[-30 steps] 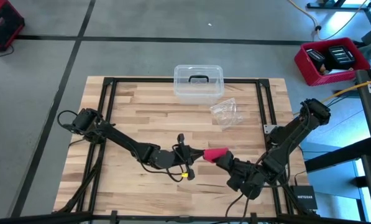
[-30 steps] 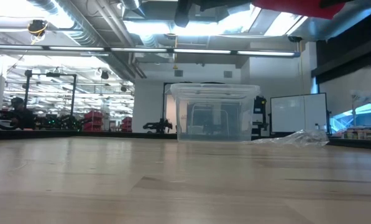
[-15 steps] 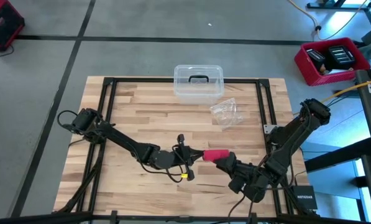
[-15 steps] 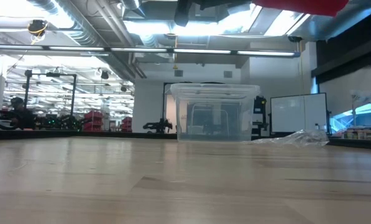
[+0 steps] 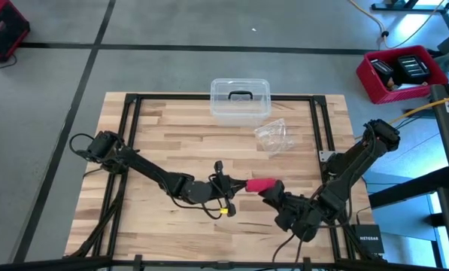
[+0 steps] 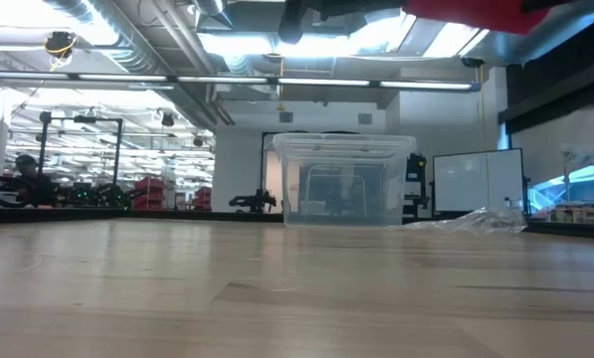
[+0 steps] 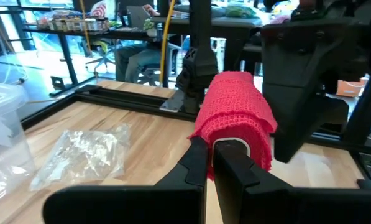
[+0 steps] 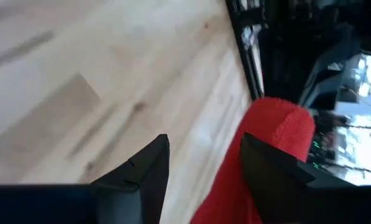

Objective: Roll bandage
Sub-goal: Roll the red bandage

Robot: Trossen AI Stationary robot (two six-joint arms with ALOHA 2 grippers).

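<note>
Both arms meet low over the front middle of the bench (image 5: 171, 143), and the bandage (image 5: 260, 185) hangs between them in the air, well off the wood. The left pincer (image 5: 236, 186) is pressed together, nipping the near end of the red roll, its 2 fingers tight side by side under the fabric. The right pincer (image 5: 272, 193) stands spread with the other end of the roll against 1 finger; I cannot tell if it truly grips. Over the last second the right arm slid out a touch and came back, the red bundle shifting slightly with it, so the winding looks nearly finished, I'd judge. The clear box (image 5: 240, 99) and crinkled wrapper (image 5: 274, 136) sit untouched at the back.
</note>
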